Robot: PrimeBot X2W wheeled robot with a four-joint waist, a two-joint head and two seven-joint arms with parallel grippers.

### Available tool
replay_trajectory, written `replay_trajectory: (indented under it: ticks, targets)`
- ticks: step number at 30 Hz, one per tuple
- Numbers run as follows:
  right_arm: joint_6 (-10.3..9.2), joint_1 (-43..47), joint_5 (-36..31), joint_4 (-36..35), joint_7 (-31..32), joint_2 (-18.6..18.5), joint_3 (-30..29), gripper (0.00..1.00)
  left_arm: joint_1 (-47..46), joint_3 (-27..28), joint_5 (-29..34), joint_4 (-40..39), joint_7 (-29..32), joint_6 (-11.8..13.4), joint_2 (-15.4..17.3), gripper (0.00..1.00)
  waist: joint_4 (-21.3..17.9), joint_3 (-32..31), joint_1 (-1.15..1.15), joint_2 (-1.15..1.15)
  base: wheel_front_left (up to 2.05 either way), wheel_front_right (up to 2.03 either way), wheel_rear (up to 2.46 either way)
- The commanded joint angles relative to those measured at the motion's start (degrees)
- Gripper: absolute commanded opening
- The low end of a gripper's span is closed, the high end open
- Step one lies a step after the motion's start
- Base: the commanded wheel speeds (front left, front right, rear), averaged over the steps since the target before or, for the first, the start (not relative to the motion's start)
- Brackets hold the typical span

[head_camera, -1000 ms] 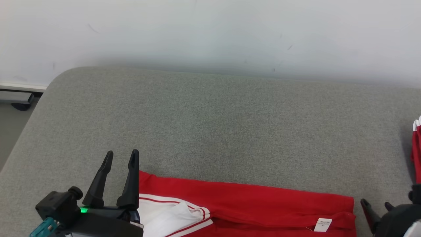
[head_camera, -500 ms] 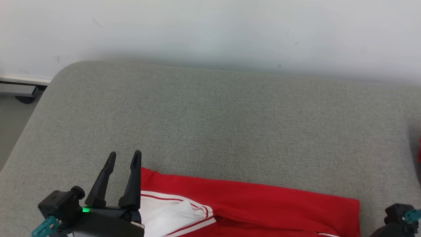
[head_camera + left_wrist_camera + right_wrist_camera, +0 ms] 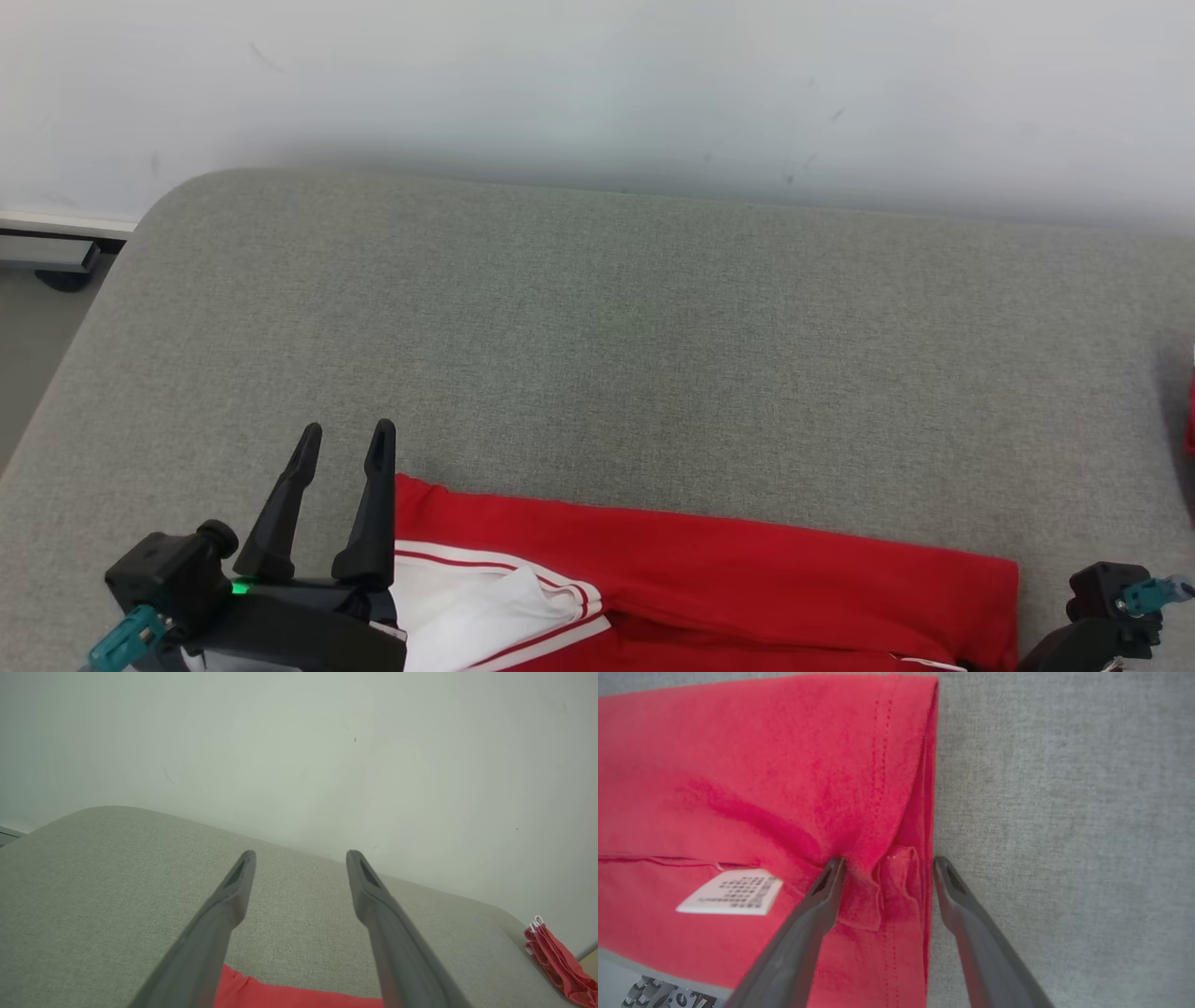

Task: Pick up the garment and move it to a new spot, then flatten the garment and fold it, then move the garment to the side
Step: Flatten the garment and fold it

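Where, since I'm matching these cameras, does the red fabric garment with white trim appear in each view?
Head view: the red garment lies along the bottom edge, just right of the left gripper.
Left wrist view: a thin strip of it shows at the bottom edge, inside that open gripper.
Right wrist view: it covers the left half, with its hemmed edge inside the open right gripper.
Shared landmark: the grey woven surface beneath it.

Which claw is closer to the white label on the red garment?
Right. The right claw straddles the edge of the garment beside the label; the left claw is at the opposite end.
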Motion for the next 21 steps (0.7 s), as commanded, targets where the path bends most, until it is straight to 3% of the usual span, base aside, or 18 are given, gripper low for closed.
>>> replay_trajectory:
  ticks: [1,2,5,13,21]
  targets:
    - [-0.01,-0.38,0.19,1.13,0.31,0.34,1.26,0.26,-0.22,-0.13,0.29,-0.13,0.26,-0.08,0.24,1.00,0.31,0.07,0.00,0.00,0.00,0.00,0.00]
    - [-0.01,-0.38,0.19,1.13,0.31,0.34,1.26,0.26,-0.22,-0.13,0.29,-0.13,0.26,-0.08,0.24,1.00,0.31,0.07,0.00,0.00,0.00,0.00,0.00]
    - [-0.02,-0.50,0.32,1.57,0.56,0.32,1.85,0.00,0.08,-0.21,-0.09,0.01,0.27,-0.14,0.15,1.00,0.70,0.12,0.00,0.00,0.00,0.00,0.00]
    - [-0.03,-1.23,-1.20,1.02,0.42,0.26,1.10,0.00,0.43,-0.25,-0.70,0.08,0.23,-0.21,0.25,1.00,1.42,0.06,0.00,0.00,0.00,0.00,0.00]
    - [-0.08,-2.18,-2.97,-0.98,1.24,-0.03,-4.33,0.00,0.79,-0.61,-1.09,0.21,0.49,-0.38,0.40,1.00,1.54,-0.42,0.00,0.00,0.00,0.00,0.00]
